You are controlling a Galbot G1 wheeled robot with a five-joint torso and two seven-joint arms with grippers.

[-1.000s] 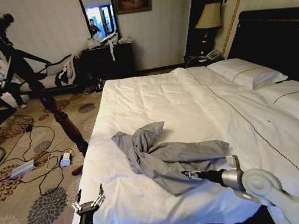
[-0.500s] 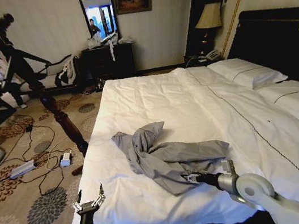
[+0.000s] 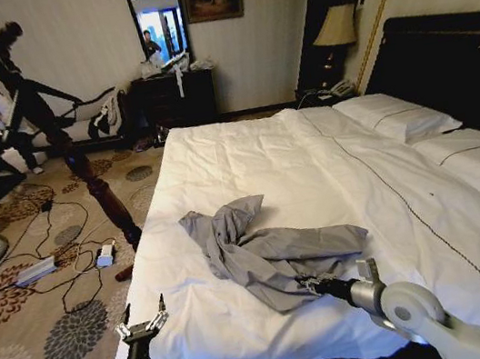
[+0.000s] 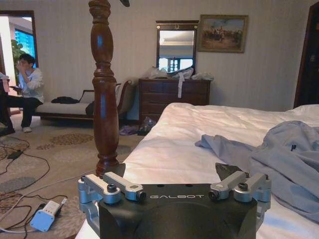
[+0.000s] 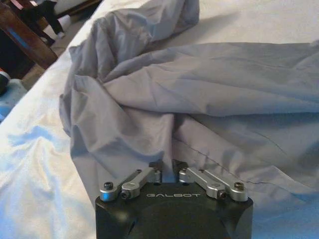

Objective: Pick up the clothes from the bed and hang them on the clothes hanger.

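Note:
The clothes, a grey-blue shirt (image 3: pixel 261 250), lie crumpled on the white bed (image 3: pixel 312 167) near its front edge. My right gripper (image 3: pixel 310 285) rests low on the shirt's near hem. In the right wrist view its fingers (image 5: pixel 157 168) stand close together with a fold of the shirt (image 5: pixel 199 99) pinched between them. My left gripper (image 3: pixel 143 326) hovers open at the bed's front left corner, clear of the fabric. In the left wrist view this gripper (image 4: pixel 175 186) is spread wide, with the shirt (image 4: pixel 279 154) beyond it on the bed. The clothes hanger is out of view.
A dark turned wooden bedpost (image 3: pixel 93 181) stands left of the bed. Cables and a power adapter (image 3: pixel 105 254) lie on the patterned carpet. White pillows (image 3: pixel 396 121) and a black headboard (image 3: pixel 442 63) are at the far right, and a dresser (image 3: pixel 176 98) stands at the back wall.
My right arm has lowered a little and its gripper has closed, staying on the shirt's hem. The left gripper and the rest of the shirt have not moved.

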